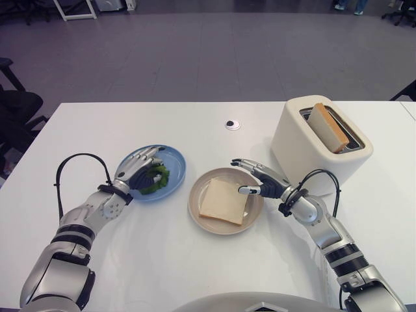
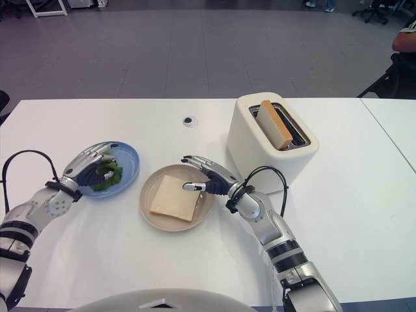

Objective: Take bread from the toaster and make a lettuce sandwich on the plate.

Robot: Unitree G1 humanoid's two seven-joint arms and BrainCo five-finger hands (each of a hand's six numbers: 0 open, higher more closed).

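On the beige plate [image 1: 201, 211] in the middle of the table lies one slice of bread [image 1: 222, 200], flat. My right hand [image 1: 261, 179] hovers at the plate's right rim, fingers spread and open, its thumb close to the slice's right edge and holding nothing. A white toaster [image 1: 305, 153] stands at the right with a second slice of bread [image 1: 328, 127] sticking up from its slot. To the left, lettuce [image 1: 156, 179] lies on a blue plate [image 1: 175, 159]. My left hand [image 1: 135, 171] rests over that plate with its fingers mostly spread over the leaf.
A small round black-and-white cap [image 1: 232, 125] sits in the tabletop behind the plates. The white table [image 1: 162, 253] has free room in front of both plates. Black chairs [image 1: 16, 107] stand off its left edge.
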